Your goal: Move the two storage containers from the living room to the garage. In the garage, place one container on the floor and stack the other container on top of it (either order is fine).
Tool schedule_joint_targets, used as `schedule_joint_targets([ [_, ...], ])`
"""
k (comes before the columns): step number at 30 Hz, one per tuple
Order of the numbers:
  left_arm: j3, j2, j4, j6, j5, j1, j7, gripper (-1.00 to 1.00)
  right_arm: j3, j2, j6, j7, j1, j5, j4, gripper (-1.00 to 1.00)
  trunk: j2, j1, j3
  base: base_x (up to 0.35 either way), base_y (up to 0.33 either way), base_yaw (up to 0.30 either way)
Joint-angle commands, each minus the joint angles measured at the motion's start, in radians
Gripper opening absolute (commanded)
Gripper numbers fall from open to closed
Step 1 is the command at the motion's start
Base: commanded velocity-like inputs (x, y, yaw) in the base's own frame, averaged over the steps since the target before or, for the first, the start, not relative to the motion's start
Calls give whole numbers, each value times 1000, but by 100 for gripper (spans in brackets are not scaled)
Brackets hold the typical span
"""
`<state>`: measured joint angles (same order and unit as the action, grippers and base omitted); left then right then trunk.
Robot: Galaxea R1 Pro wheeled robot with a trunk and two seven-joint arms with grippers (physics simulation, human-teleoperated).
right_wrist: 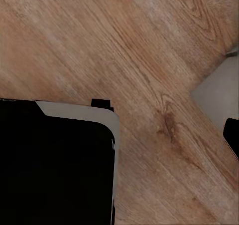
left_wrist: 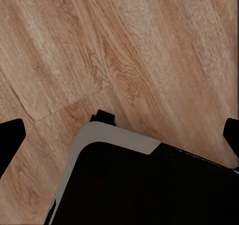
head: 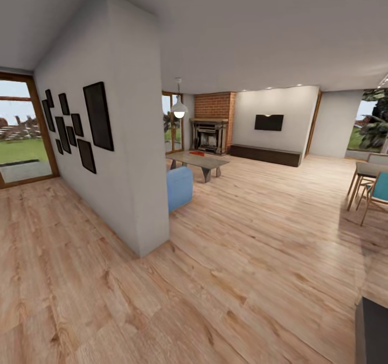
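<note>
From the head camera I'm looking across the living room, with wood flooring all the way to the far wall. A white partition wall with black frames stands on the left. Past it sits a grey low desk, and on its far end I can see a small orange-red shape, a container, too small to tell whether it is one or two. A blue sofa corner pokes out beside the partition. A black TV, a brick fireplace and a pendant lamp lie beyond. Both wrist cameras look down on planks and the dark robot base. The left gripper has its fingertips wide apart at the frame edges; for the right gripper I cannot tell.
</note>
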<state>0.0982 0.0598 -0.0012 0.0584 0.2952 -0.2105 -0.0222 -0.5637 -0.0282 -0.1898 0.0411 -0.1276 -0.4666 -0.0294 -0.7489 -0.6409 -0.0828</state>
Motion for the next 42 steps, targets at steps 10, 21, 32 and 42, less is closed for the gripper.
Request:
schedule_joint_targets([
  [10,8,0,1,4,1,-1,-2,100,-8,1,-4,0,-1,-7,-3,100,-1,-1,-2,323,0,0],
  [21,8,0,1,9,1,-1,-2,100,-9,1,-5,0,-1,-6,-3,100,-1,-1,-2,323,0,-158],
  [32,8,0,1,7,1,-1,-2,100,-10,1,-5,0,-1,-6,-3,100,-1,-1,-2,323,0,-241],
  [42,8,0,1,6,1,-1,-2,100,-10,1,-5,0,-1,-6,-3,100,-1,-1,0,323,0,-245],
])
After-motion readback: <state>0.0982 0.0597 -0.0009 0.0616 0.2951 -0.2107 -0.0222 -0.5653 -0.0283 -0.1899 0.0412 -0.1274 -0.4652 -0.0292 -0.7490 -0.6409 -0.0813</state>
